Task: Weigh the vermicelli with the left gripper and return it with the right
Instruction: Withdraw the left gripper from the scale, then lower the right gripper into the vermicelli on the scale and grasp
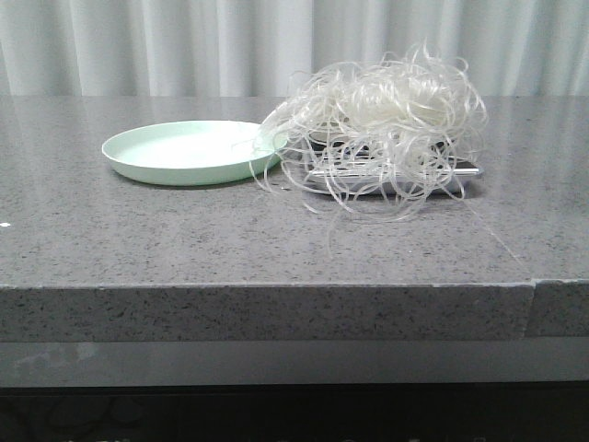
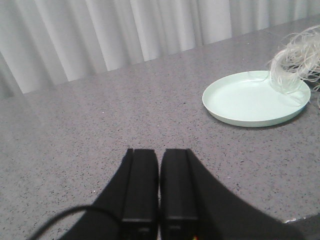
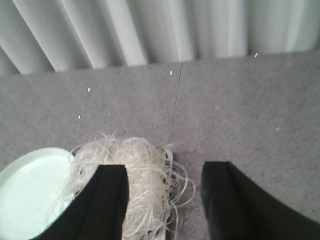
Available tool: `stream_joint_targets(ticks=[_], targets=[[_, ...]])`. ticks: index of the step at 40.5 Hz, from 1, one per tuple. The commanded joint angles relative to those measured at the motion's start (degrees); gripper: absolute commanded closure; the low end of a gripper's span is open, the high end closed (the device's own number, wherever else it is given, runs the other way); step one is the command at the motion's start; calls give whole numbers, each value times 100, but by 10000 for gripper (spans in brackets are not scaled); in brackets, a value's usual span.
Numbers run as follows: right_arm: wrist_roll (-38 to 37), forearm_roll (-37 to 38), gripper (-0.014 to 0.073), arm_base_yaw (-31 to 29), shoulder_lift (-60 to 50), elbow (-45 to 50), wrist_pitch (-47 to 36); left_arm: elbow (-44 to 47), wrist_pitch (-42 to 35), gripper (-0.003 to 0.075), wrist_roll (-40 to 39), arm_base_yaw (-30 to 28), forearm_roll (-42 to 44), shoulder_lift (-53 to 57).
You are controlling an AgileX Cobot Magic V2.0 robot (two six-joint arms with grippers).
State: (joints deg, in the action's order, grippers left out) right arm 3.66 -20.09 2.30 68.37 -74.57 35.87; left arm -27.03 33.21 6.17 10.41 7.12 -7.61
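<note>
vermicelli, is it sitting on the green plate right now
No, the vermicelli is heaped on the scale beside the plate, which is bare.

We see soft, even light across all three views, bright but without hard glare. In the front view the table [image 1: 184, 239] is evenly lit, and the pale green plate [image 1: 189, 152] casts only a thin dark shadow under its near rim. The vermicelli [image 1: 382, 120] is bright, close to washed out against the pale curtain [image 1: 138, 46], and its finest strands blur together. Below the table edge the picture falls to near black. In the left wrist view the left claw [image 2: 159, 187] is a nearly featureless black shape, underexposed. The right wrist view is the softest: the curtain folds look smeared, the right claw [image 3: 165, 200] lacks detail, and small white specks dot the table.
</note>
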Motion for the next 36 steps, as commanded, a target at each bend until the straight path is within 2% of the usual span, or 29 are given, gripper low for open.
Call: stream_joint_targets(ticks=[1, 7, 13, 16, 22, 36], targets=[[14, -410, 134, 17, 644, -845, 583, -144, -485, 582, -56, -3, 55, -62], [89, -923, 134, 21, 1869, -1813, 1874, -144, -485, 583, -56, -3, 55, -62], [299, -1507, 134, 21, 2903, -2396, 2589, -144, -485, 583, -56, -3, 55, -62], [322, -1534, 134, 28, 3247, -2568, 2798, -144, -485, 583, -56, -3, 55, -62], [347, -1534, 134, 51, 3643, -2662, 3025, -144, -485, 583, -56, -3, 55, -62], [519, -1542, 135, 276, 3807, -2662, 3025, -144, -485, 583, -56, -3, 45, -62]])
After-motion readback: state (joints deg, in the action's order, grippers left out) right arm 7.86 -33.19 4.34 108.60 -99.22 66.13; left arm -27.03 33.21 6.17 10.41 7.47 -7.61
